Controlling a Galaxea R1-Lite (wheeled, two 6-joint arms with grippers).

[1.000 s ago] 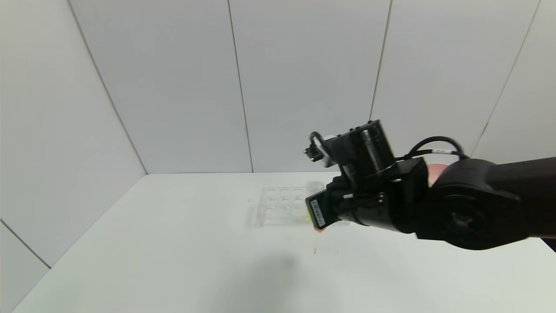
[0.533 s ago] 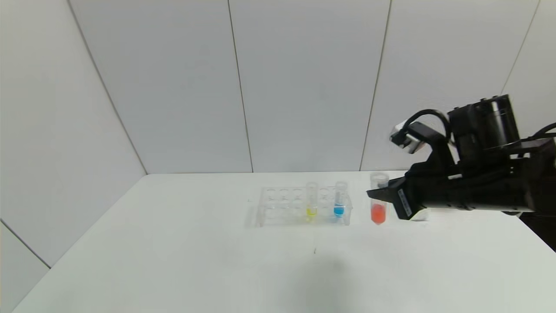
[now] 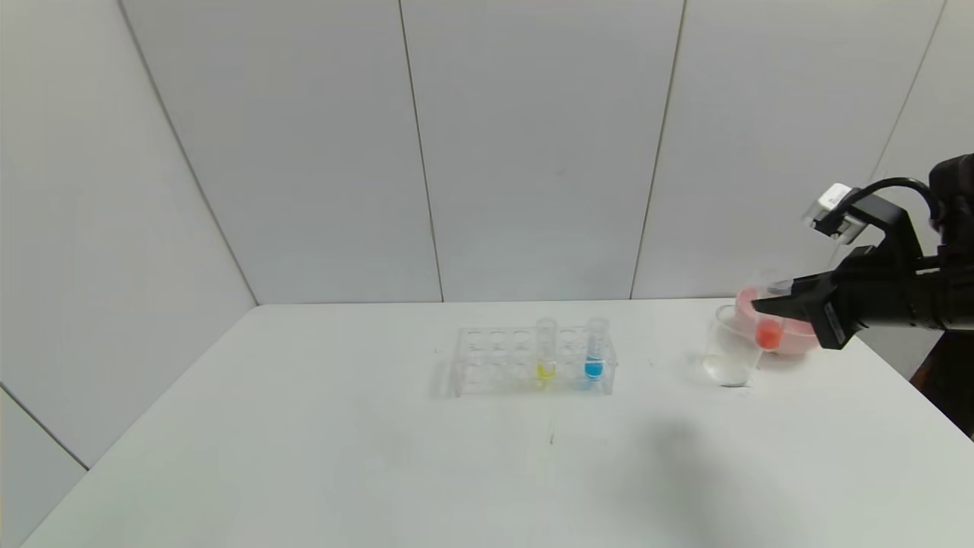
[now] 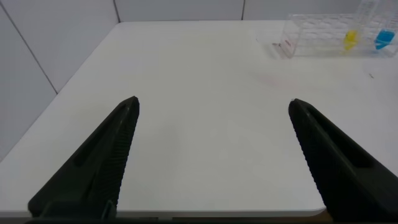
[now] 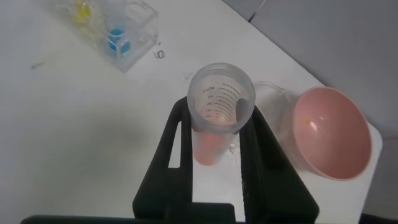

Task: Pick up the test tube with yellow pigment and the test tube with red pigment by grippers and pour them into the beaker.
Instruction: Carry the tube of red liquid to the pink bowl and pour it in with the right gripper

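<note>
red tube [image 3: 769,333] upright, clamped in right claw [image 3: 776,304] — beside beaker [image 3: 728,348]

Right arm cut off at head view's edge, pink bowl [image 3: 791,339] partly hidden behind right tool [image 3: 768,308]

I list: tube rack [image 3: 533,361] mid-table [image 3: 304,426], yellow-pigment tube [image 3: 545,350] left of blue-pigment tube [image 3: 596,348] in it; beaker [image 3: 729,346] to its right, bowl [image 3: 795,335] behind the beaker.

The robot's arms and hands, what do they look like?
The right gripper is black and boxy, with flat fingers, a small white label on one, a looping black cable and a white plug on top. The left gripper has two long black fingers with ribbed inner sides.
</note>
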